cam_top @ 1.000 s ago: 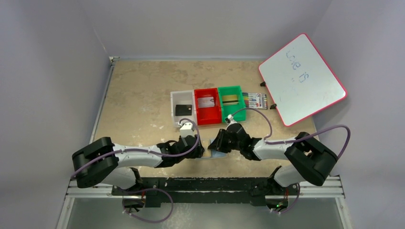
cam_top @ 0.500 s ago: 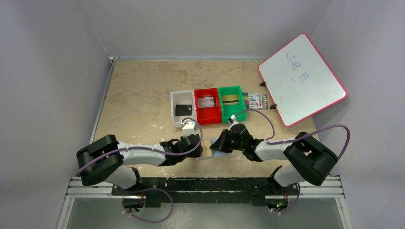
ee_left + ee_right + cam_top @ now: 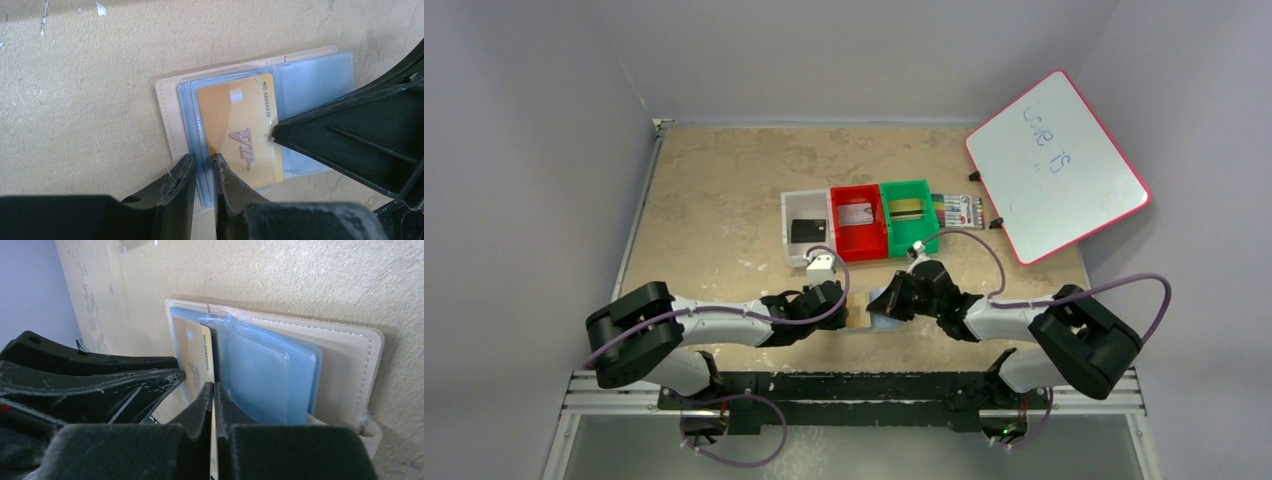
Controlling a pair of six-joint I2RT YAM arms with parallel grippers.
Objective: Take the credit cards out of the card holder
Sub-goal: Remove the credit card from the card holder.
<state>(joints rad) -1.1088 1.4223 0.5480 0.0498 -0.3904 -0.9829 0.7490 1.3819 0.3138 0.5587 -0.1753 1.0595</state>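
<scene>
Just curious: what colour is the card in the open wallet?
The card in the wallet is golden orange with silvery VIP lettering; left wrist view shows it best.

The card holder [image 3: 867, 323], a credit card [image 3: 240, 130] in it, lies on the surface [image 3: 714, 200] between the left tool [image 3: 839, 316] and the right tool [image 3: 885, 304]. Farther off stands a row of bins [image 3: 859, 225], a marker pack [image 3: 958, 210] to its right, a whiteboard [image 3: 1056, 165] further right.

Soft even overhead light in the top view, faint shadows on the table [image 3: 714, 200], wrist views bright, sharp mid-frame, left gripper's fingers [image 3: 172, 195] blurred low
</scene>
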